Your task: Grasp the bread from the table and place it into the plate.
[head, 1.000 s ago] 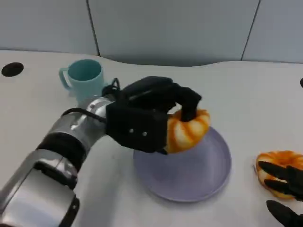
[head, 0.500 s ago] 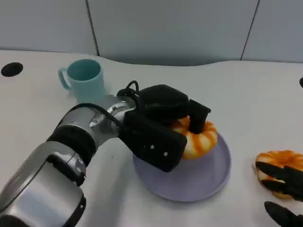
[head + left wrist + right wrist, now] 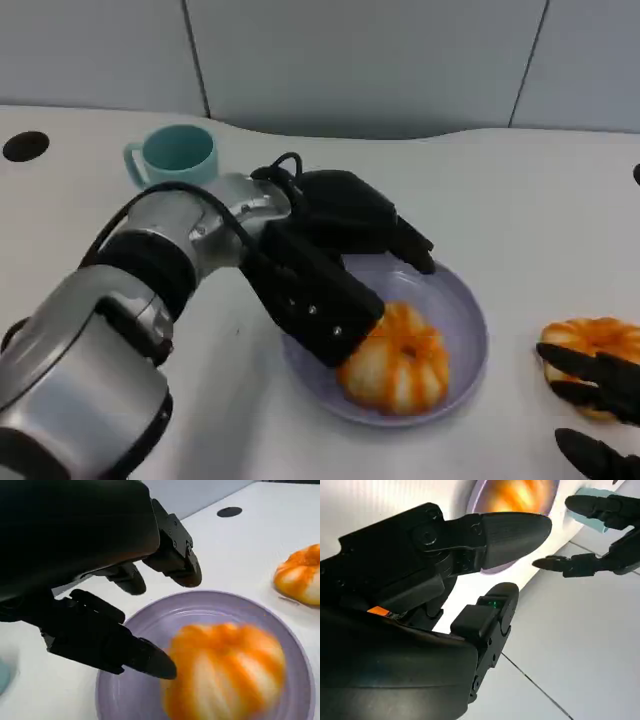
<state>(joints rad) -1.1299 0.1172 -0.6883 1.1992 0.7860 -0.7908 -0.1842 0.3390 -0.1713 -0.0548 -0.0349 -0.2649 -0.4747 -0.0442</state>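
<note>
White table (image 3: 520,190): plate (image 3: 460,300), cup (image 3: 178,158), second bread (image 3: 590,345).

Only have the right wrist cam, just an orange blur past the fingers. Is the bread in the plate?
Observer: Yes, the bread lies inside the plate, on its near side.
Operator: Left hand holding it?
Observer: No, the left hand is over the plate with fingers spread, holding nothing.
Operator: Anything under my right hand?
Observer: A second bread on the table; the right hand has its fingers over the near edge of it.
</note>
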